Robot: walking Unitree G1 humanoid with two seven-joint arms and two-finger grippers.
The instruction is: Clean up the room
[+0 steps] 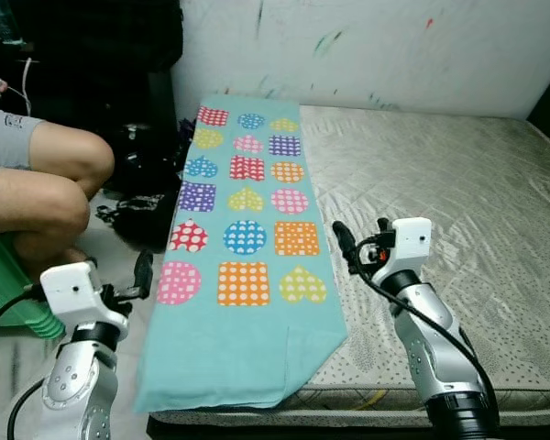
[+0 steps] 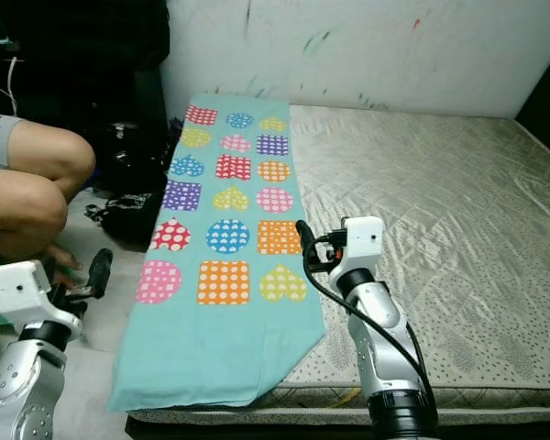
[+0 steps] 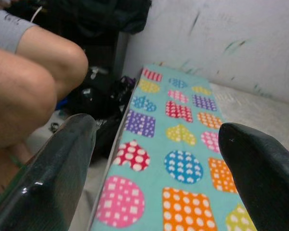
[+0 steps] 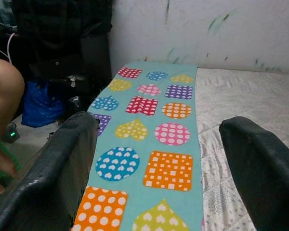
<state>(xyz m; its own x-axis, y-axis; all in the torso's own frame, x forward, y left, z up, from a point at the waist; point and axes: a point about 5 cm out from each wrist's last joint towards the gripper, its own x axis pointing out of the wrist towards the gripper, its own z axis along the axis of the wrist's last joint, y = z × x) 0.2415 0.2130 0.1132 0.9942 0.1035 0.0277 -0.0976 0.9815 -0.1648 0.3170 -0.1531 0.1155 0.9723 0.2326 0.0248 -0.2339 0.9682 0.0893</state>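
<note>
right gripper (image 1: 362,240) spread, empty | turquoise patterned cloth (image 1: 243,247) just beside it | left gripper (image 3: 154,159) spread | risk: probably bunches cloth on quilted mattress (image 1: 458,183)

A: Light is even and quite bright on the mattress (image 1: 440,174) and the patterned cloth (image 1: 243,229), no glare, soft shadows only.
B: Yes, but the top left corner is v. dark. Wrist pics: near fingers (image 3: 53,178) blurred, bit soft.

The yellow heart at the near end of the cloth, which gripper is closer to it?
Right. The right gripper hovers just beside the yellow heart; the left gripper is off the cloth's left edge.
</note>
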